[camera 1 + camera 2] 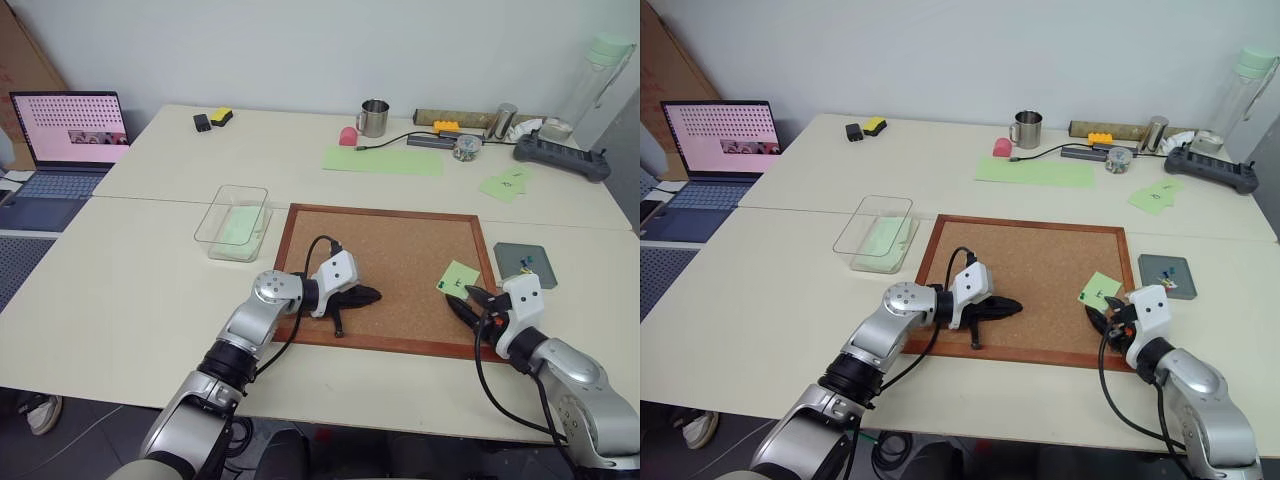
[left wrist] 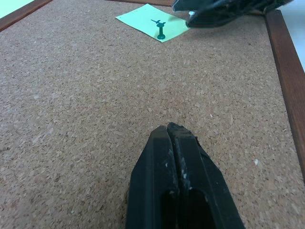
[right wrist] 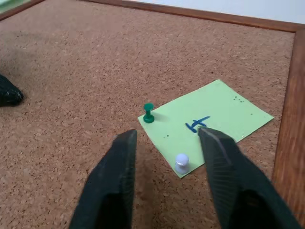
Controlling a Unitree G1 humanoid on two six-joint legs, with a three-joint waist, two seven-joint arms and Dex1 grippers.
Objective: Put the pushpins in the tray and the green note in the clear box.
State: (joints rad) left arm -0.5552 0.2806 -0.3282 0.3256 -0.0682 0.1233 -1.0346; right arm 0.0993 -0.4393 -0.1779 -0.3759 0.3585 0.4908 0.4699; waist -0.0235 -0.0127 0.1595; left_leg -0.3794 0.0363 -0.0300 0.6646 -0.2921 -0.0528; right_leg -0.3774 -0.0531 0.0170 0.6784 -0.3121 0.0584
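cork board, laptop, steel mug, power strip.

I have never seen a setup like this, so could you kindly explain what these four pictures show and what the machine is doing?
This is a humanoid robot with two arms, each ending in a two-fingered black gripper. Two pictures come from cameras on its head, looking down over a table; the other two come from cameras on each wrist, looking along the fingers.

A cork board lies on the table. A green note is pinned to it by a green pushpin and a white pushpin. The right gripper has its fingers apart on either side of the white pin, holding nothing. The left gripper rests shut over the board, empty. Nearby are the clear box and the grey tray, which already holds some pins.
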